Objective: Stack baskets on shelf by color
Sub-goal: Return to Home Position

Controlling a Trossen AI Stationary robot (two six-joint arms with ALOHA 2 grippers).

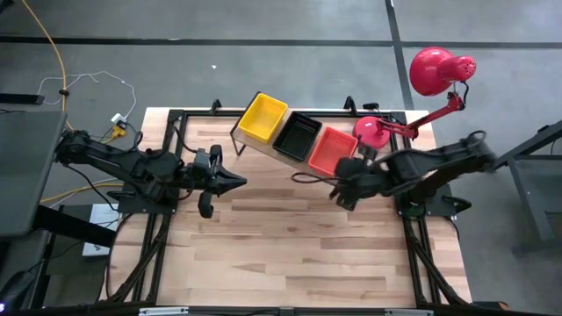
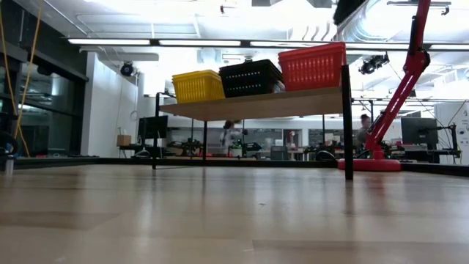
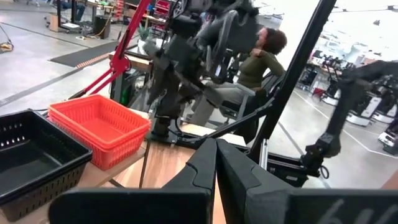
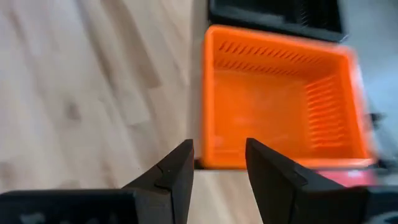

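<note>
The shelf point(image 1: 255, 147) point(image 2: 256, 104) stands at the table's far edge and carries three stacks of nested baskets side by side on their bottoms: yellow point(image 1: 262, 117) point(image 2: 198, 86), black point(image 1: 297, 135) point(image 2: 250, 78) point(image 3: 31, 155) and orange-red point(image 1: 332, 151) point(image 2: 313, 66) point(image 3: 99, 127) point(image 4: 280, 118). My right gripper point(image 1: 338, 182) point(image 4: 219, 155) is open and hangs over the near rim of the orange-red stack with nothing between its fingers. My left gripper point(image 1: 239, 182) point(image 3: 216, 163) is shut and empty above the table's left middle, pointing toward the right arm.
A red desk lamp point(image 1: 430, 75) point(image 2: 399, 88) stands at the table's far right corner, its base point(image 1: 369, 130) next to the shelf. The plank table point(image 1: 299, 254) lies bare toward the near edge. A seated person point(image 3: 258, 62) shows in the room beyond.
</note>
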